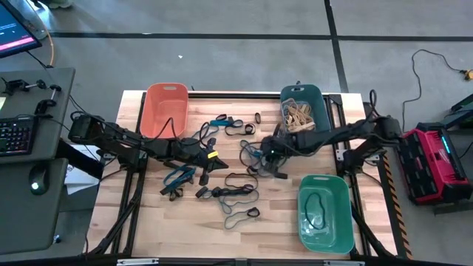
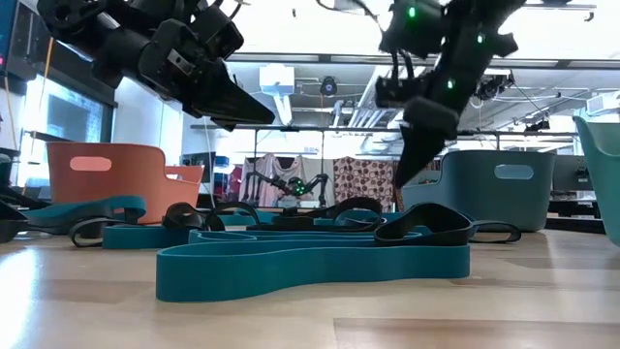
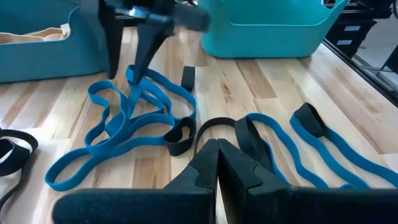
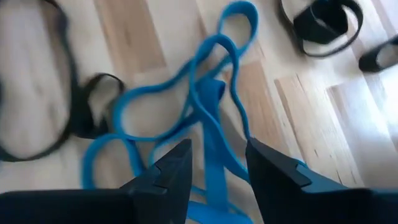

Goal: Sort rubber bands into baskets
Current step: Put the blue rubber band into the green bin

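Note:
Several blue and black rubber bands lie loose on the wooden table. A tangle of blue bands [image 1: 251,152] lies at the middle. My right gripper [image 4: 219,163] is open, pointing down over this tangle [image 4: 211,106]. It also shows in the left wrist view [image 3: 132,56] and the low view [image 2: 405,174]. My left gripper [image 3: 217,163] is shut and empty, above the table just left of the tangle [image 1: 219,162]. The orange basket [image 1: 164,109] stands far left, the dark teal one [image 1: 319,103] far right and the green one [image 1: 341,222] near right. My right gripper is still above the tangle, its fingers not yet around any strand. No finger touches it yet. The tangle lies on the table.
Tan bands [image 1: 298,114] lie in the dark teal basket and a black band [image 1: 319,207] in the green one. More bands lie near the table's near middle [image 1: 240,216], left of it [image 1: 179,177] and toward the far side [image 1: 229,122]. A long blue band [image 2: 310,262] lies close to the low camera.

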Action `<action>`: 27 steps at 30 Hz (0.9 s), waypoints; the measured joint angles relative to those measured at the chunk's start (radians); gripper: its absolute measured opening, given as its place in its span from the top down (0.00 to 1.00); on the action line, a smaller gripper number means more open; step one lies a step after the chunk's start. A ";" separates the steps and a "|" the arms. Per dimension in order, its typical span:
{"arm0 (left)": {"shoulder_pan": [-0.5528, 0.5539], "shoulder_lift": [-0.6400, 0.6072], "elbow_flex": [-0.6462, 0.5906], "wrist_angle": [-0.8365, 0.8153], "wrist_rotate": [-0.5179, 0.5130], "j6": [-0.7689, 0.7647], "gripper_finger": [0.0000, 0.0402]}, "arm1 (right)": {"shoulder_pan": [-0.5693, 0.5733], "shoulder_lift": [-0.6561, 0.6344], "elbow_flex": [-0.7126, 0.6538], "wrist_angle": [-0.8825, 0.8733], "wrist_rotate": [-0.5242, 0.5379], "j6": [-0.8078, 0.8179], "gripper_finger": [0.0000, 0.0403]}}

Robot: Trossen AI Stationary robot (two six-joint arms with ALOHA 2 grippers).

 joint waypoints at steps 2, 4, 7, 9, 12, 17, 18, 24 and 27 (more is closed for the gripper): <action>0.000 0.000 0.000 0.000 0.000 0.000 1.00 | -0.020 0.000 -0.029 0.026 -0.005 -0.007 0.62; 0.000 0.000 0.000 0.000 0.000 0.000 1.00 | -0.035 0.000 -0.055 0.054 -0.013 -0.010 0.58; 0.000 0.000 0.000 0.000 0.001 0.000 1.00 | -0.055 0.000 -0.089 0.097 -0.014 -0.010 0.54; 0.000 0.000 0.000 0.000 0.001 0.000 1.00 | -0.066 0.000 -0.104 0.122 -0.017 -0.019 0.53; 0.000 0.000 0.000 0.000 0.001 0.000 1.00 | -0.082 0.000 -0.129 0.153 -0.021 -0.031 0.53; 0.000 0.000 0.000 0.000 0.001 0.000 1.00 | -0.106 0.000 -0.169 0.223 -0.059 -0.031 0.56; 0.000 0.000 0.000 0.000 0.001 0.000 1.00 | -0.108 0.000 -0.170 0.223 -0.060 -0.031 0.57; 0.000 0.000 0.000 0.000 0.001 0.000 1.00 | -0.116 0.000 -0.171 0.225 -0.073 -0.055 0.65; 0.000 0.000 0.000 0.000 0.001 0.000 1.00 | -0.116 0.000 -0.171 0.225 -0.102 -0.057 0.69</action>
